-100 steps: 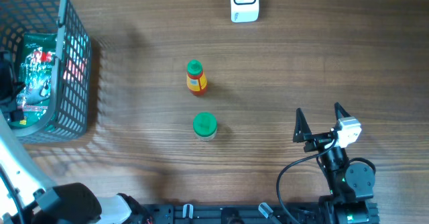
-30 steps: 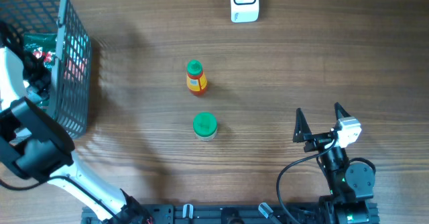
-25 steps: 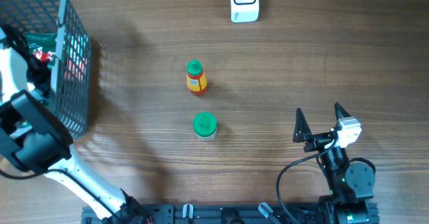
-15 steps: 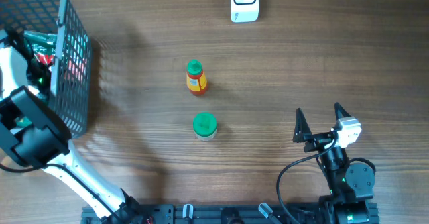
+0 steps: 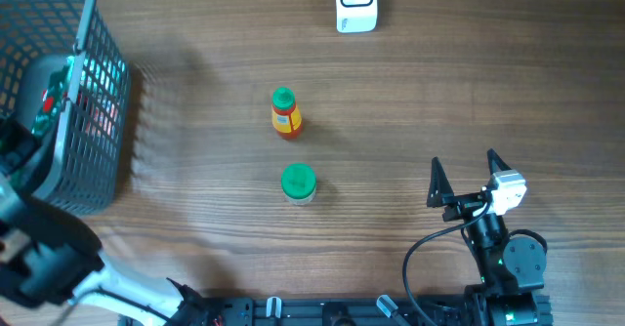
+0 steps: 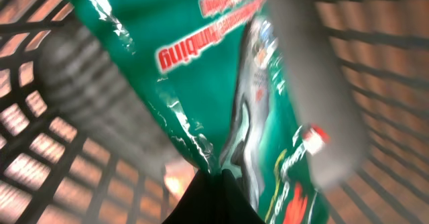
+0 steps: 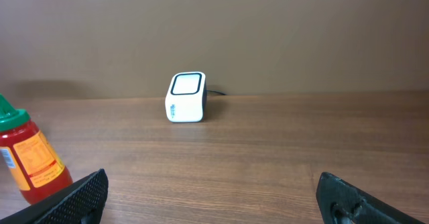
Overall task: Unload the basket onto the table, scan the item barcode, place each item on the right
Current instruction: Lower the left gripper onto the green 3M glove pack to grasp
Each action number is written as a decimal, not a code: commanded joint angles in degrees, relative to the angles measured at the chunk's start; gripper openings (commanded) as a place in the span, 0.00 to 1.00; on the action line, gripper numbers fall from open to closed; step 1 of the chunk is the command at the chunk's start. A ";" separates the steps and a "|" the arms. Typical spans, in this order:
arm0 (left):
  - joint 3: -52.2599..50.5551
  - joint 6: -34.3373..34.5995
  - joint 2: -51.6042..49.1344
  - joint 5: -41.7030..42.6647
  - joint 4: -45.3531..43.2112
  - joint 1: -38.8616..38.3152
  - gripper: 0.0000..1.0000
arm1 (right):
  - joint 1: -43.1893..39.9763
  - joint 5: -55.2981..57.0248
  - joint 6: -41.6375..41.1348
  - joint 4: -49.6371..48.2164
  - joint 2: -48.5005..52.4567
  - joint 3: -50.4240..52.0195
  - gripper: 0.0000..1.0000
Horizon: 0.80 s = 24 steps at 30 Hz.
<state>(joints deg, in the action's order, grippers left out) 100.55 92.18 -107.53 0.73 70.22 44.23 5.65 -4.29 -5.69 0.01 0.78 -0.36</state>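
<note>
Green packet point(image 6: 221, 83) is inside the basket point(image 5: 98, 121) at the left of the bench point(image 5: 439, 82). Your left tool point(image 6: 213, 184) is closed on it, pinching what looks like its edge, though that wrist view is blurred. Your right tool point(image 5: 465, 165) rests near right, jaws wide, holding nothing. Farther out stand a green-lidded jar point(image 5: 298, 182), then a red bottle point(image 5: 285, 111); the scanner point(image 5: 355, 2) is at the far edge.

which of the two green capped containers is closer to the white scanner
The red sauce bottle, with the orange label; the squat green-lidded jar sits farther from the scanner, toward the robot.
</note>
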 commanded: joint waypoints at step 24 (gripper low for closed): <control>0.02 -9.05 17.33 16.50 -9.16 -0.09 0.04 | 0.13 -0.70 0.83 -0.17 -0.50 0.07 1.00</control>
<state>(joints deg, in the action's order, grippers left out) 100.53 86.59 -94.63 13.26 61.23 44.21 5.65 -4.29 -5.69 0.01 0.78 -0.36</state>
